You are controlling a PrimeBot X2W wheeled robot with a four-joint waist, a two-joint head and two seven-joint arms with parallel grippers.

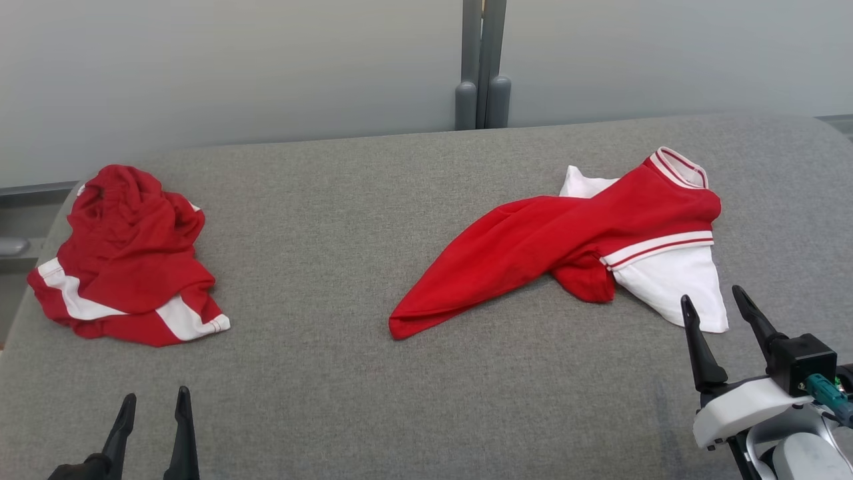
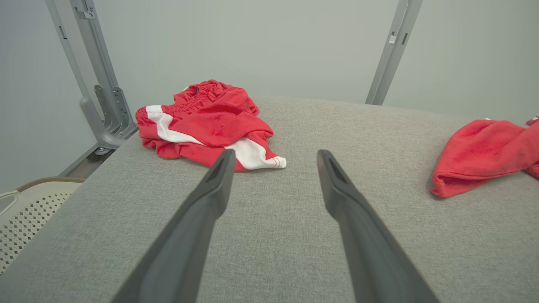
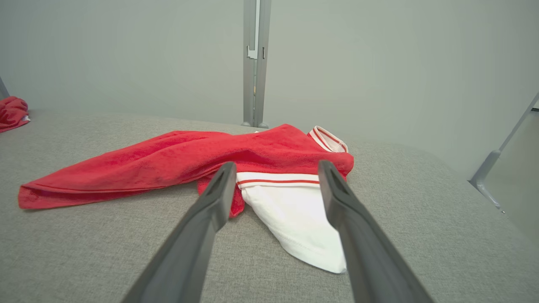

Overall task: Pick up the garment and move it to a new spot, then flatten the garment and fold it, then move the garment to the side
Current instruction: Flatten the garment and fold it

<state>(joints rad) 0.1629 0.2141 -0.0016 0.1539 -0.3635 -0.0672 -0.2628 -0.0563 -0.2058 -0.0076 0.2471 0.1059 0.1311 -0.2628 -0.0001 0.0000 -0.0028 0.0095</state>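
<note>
On the right half of the grey table (image 1: 333, 200) lies the red-and-white shirt (image 1: 586, 233), which I take to be the garment. It is rumpled, and its long axis slants from the red hem near the table's middle up to the striped collar at the far right. One white sleeve (image 1: 673, 287) trails back toward the robot. The right gripper (image 1: 712, 297) hovers just short of it, jaws spread wide and holding nothing; in the right wrist view the sleeve sits straight ahead between the two fingers. The left gripper (image 1: 156, 393), jaws also spread and empty, is well apart from the shirt and nearer a heap of red shorts (image 1: 126, 253) with white bands. The right arm looks the better placed for the pick-up. The table is covered in woven grey cloth, with a broad stretch of it between the two heaps. Behind stand a pale wall (image 1: 233, 67) and a grey metal post (image 1: 483, 67).
</note>
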